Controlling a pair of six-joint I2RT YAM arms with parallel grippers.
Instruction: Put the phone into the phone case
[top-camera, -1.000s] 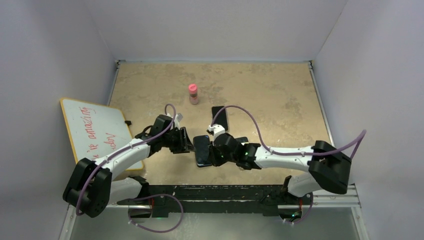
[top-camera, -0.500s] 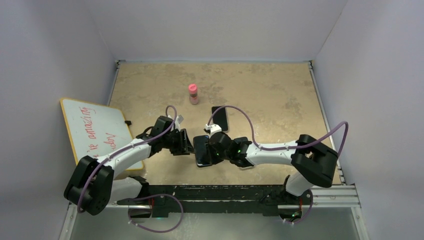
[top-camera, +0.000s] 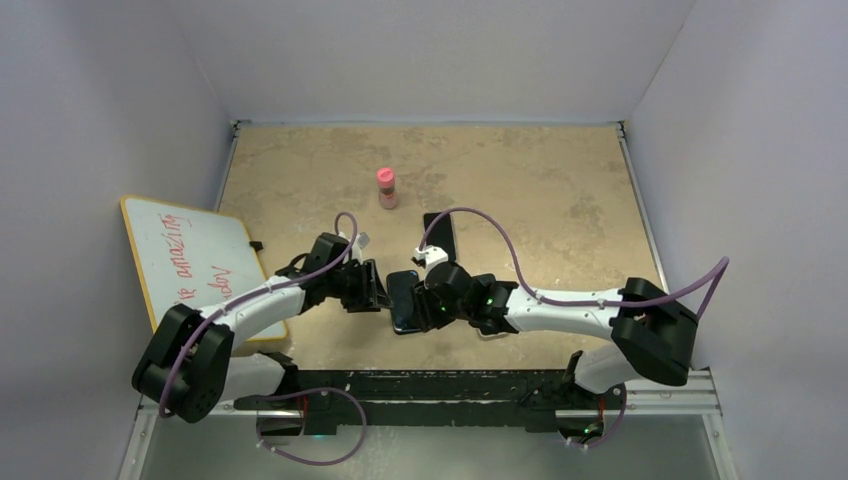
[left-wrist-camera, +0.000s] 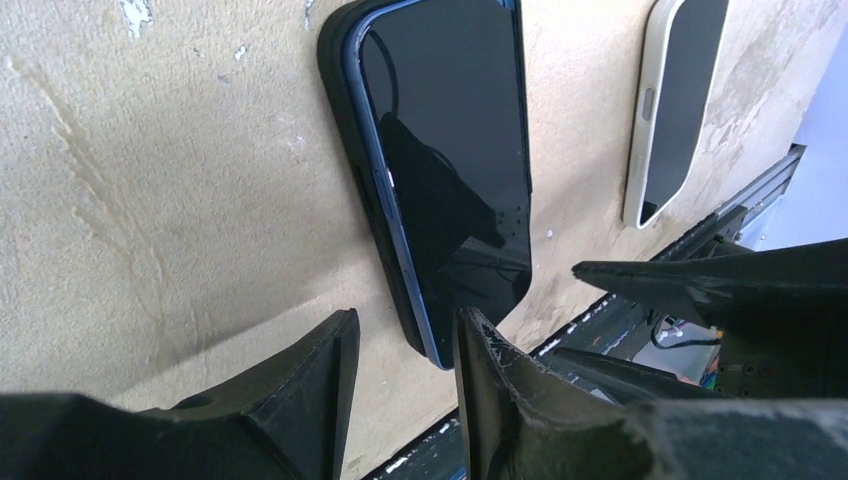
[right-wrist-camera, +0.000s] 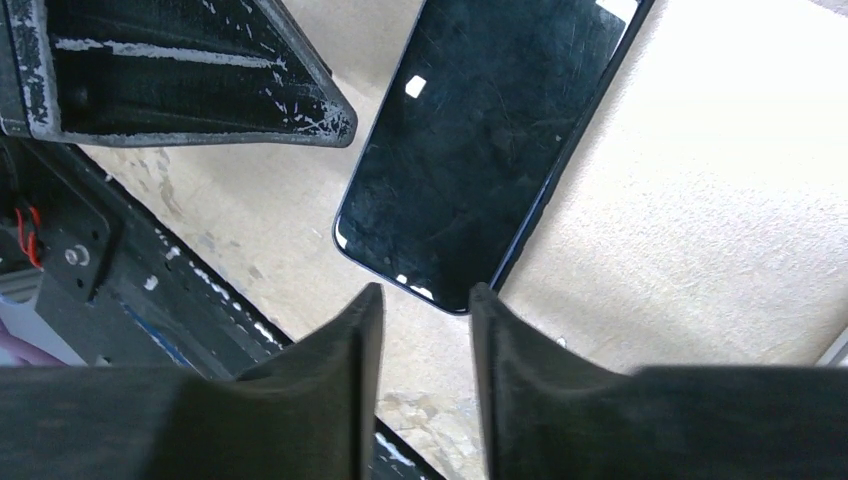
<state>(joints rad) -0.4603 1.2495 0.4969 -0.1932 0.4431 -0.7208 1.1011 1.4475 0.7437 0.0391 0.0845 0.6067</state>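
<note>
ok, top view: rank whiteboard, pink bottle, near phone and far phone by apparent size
1. whiteboard, clearly largest.
2. near phone and far phone: similar and both partly hidden, so not ranked against each other.
3. pink bottle, smallest.

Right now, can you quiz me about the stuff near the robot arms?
1. True or false: the pink bottle is lying on its side.
2. What lies between the left gripper and the right gripper? A the bottle, B the dark phone, C a spoon.
3. Short answer: what colour is the writing on the whiteboard?

Key: 1 false, it stands upright. 2 B. 3 red.
</note>
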